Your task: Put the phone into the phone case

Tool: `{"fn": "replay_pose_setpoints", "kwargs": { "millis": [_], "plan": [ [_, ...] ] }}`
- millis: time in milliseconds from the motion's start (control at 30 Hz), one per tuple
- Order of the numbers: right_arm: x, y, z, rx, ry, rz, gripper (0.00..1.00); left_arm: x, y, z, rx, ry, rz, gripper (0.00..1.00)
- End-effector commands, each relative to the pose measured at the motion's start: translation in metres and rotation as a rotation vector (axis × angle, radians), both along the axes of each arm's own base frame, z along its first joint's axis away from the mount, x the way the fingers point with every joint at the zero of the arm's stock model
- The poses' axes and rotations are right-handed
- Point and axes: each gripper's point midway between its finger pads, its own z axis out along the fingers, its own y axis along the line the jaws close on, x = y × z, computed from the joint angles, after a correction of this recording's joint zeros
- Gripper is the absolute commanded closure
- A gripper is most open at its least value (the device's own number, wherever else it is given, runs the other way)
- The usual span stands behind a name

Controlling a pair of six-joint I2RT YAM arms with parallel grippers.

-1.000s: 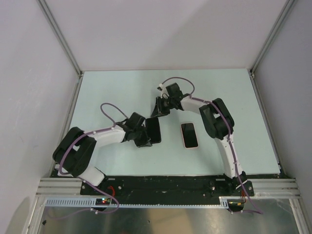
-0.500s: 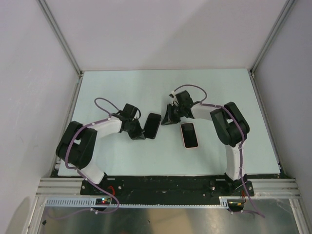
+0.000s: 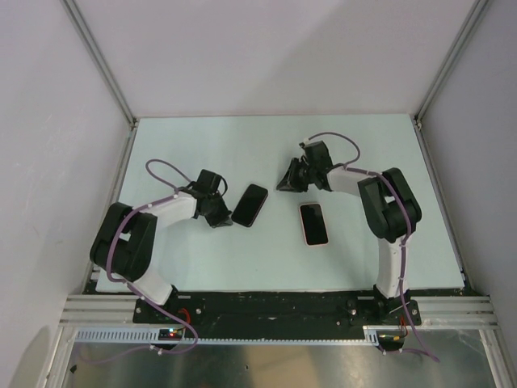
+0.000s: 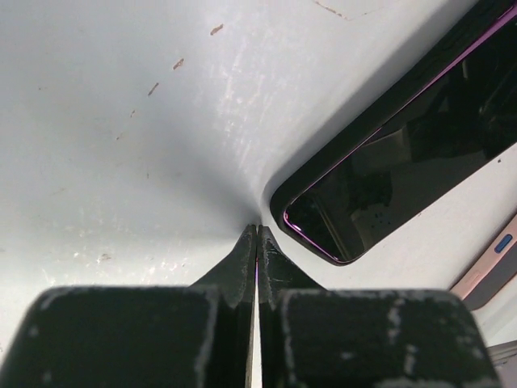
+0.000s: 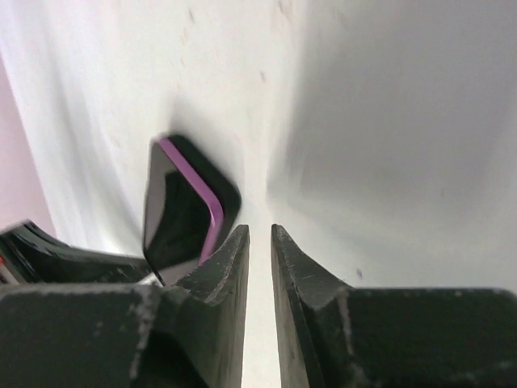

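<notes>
Nearest, just right of centre in the top view, the phone case (image 3: 313, 224) lies flat on the table (image 3: 186, 153), pink rim up, nothing in it. To its upper left, well apart from it, the phone (image 3: 250, 204) lies face up and slanted, a dark glass slab with a purple edge.

The left end effector (image 3: 222, 217) sits low just beside the phone's lower left corner, fingertips pressed together on nothing. Farthest back, the right end effector (image 3: 284, 184) hangs beyond the phone's upper end, with only a narrow slit between its fingers and nothing held.

The phone looks stiff, smooth and slippery, probably moderately heavy, with breakable glass. It lies too flat to pinch from above, so I would tip up one end, then take it across the long edges.
</notes>
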Motion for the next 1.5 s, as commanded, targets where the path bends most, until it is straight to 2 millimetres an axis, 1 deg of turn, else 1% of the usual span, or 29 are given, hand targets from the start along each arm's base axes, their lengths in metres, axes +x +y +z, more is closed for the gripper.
{"fn": "replay_pose_setpoints", "kwargs": {
  "millis": [0, 133, 300, 400, 500, 667, 700, 833, 1033, 1233, 1333, 1400, 1467],
  "plan": [
    [0.044, 0.02, 0.024, 0.083, -0.091, -0.028, 0.78, 0.012, 0.005, 0.011, 0.013, -0.071, 0.022, 1.0],
    [0.055, 0.035, 0.007, 0.118, -0.053, 0.003, 0.78, 0.018, 0.004, 0.013, 0.014, -0.078, 0.033, 1.0],
    [0.056, 0.049, -0.007, 0.12, -0.012, 0.019, 0.78, 0.022, 0.001, 0.01, 0.012, -0.066, 0.031, 1.0],
    [0.053, 0.053, -0.008, 0.108, -0.01, 0.02, 0.78, 0.027, 0.0, 0.009, 0.018, -0.068, 0.022, 1.0],
    [0.045, 0.057, -0.007, 0.092, -0.008, 0.036, 0.79, 0.032, -0.001, 0.011, 0.026, -0.079, 0.009, 1.0],
    [0.02, 0.058, -0.01, 0.039, 0.02, 0.069, 0.8, 0.042, -0.005, 0.013, 0.038, -0.082, -0.026, 1.0],
    [0.015, 0.059, -0.008, 0.036, 0.02, 0.076, 0.8, 0.043, -0.005, 0.013, 0.041, -0.082, -0.033, 1.0],
    [-0.013, 0.054, -0.013, 0.013, 0.05, 0.095, 0.81, 0.047, -0.007, 0.015, 0.043, -0.086, -0.053, 1.0],
    [-0.055, 0.044, -0.014, -0.023, 0.071, 0.093, 0.82, 0.042, -0.013, 0.017, 0.033, -0.088, -0.085, 1.0],
    [-0.089, 0.035, -0.012, -0.056, 0.077, 0.077, 0.83, 0.031, -0.02, 0.018, 0.028, -0.088, -0.123, 1.0],
    [-0.099, 0.027, -0.012, -0.092, 0.069, 0.061, 0.83, 0.029, -0.02, 0.02, 0.029, -0.095, -0.135, 1.0],
    [-0.098, 0.017, -0.013, -0.135, 0.052, 0.034, 0.83, 0.029, -0.019, 0.022, 0.03, -0.102, -0.14, 1.0],
    [-0.092, 0.006, -0.011, -0.175, 0.028, 0.0, 0.81, 0.029, -0.019, 0.025, 0.029, -0.112, -0.146, 1.0]
  ]
}}
